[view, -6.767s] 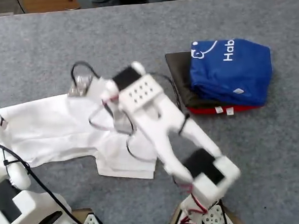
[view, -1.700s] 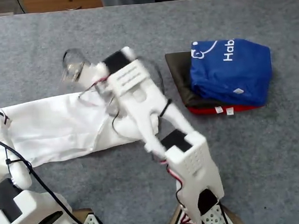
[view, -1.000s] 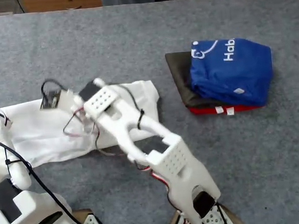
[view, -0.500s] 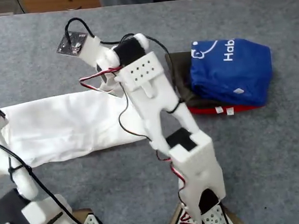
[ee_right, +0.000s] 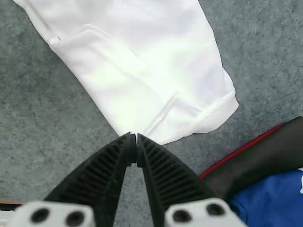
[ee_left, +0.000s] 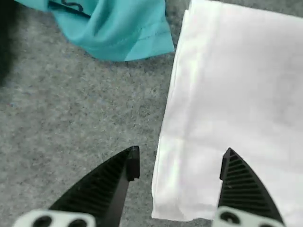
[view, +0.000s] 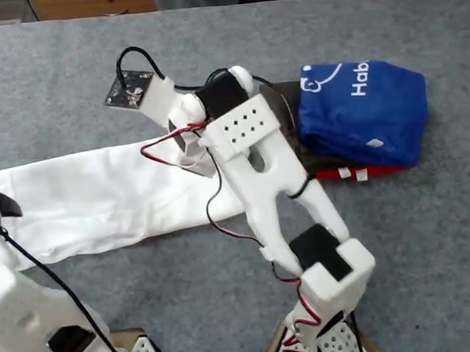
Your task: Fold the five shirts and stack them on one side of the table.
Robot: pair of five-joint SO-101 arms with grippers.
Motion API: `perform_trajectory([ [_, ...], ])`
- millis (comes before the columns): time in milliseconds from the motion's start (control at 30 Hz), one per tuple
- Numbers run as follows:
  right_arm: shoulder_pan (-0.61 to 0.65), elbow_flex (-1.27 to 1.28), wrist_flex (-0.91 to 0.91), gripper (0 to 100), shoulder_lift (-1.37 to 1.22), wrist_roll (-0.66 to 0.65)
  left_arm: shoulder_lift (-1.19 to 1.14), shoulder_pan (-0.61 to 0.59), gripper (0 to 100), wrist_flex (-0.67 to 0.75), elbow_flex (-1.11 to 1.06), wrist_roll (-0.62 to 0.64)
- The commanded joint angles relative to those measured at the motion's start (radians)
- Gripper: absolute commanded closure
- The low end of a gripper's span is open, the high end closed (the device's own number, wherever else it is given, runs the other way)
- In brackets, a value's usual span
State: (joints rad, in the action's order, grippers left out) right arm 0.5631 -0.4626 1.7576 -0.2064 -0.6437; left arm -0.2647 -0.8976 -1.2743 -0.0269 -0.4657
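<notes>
- White shirt in a long strip, left of centre in the high view.
- Blue shirt topping a folded pile, upper right.
- Left gripper spread wide over the strip's end, near a teal shirt.
- Right gripper pinched closed on nothing, above the strip's other end.

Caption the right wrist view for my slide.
Shut right gripper at the edge of the white shirt, with the stack of black, red and blue shirts close by.

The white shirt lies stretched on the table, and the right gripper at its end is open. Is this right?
No: the right gripper at the white shirt's end is shut, jaws pressed together, as the right wrist view shows. The rest is right.
</notes>
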Motion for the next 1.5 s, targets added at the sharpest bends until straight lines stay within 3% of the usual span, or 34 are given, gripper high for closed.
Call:
perform_trajectory([
  [0,0.002,0.033,0.003,98.4,0.088,0.008,-0.114,-0.012,74,-0.012,0.107,-0.017],
  [133,0.002,0.059,0.003,98.4,0.131,0.008,-0.256,0.013,82,-0.006,0.111,-0.11],
  [267,0.002,0.062,0.003,98.4,0.159,0.008,-0.298,0.025,97,-0.014,0.127,-0.117],
  [467,-0.005,0.062,0.002,98.4,0.153,0.008,-0.209,0.019,97,-0.037,0.127,-0.094],
  [667,-0.063,0.054,0.002,98.4,0.147,0.008,0.08,0.074,97,-0.14,0.081,-0.094],
  [833,-0.109,0.053,0.002,98.4,0.151,0.008,0.364,0.277,97,-0.173,-0.088,-0.034],
  [1067,-0.235,0.004,0.002,98.4,0.176,0.008,0.667,0.677,97,-0.114,-0.329,0.264],
  [1467,-0.466,-0.051,0.002,98.4,0.423,0.008,0.69,1.139,97,0.16,-0.41,0.535],
])
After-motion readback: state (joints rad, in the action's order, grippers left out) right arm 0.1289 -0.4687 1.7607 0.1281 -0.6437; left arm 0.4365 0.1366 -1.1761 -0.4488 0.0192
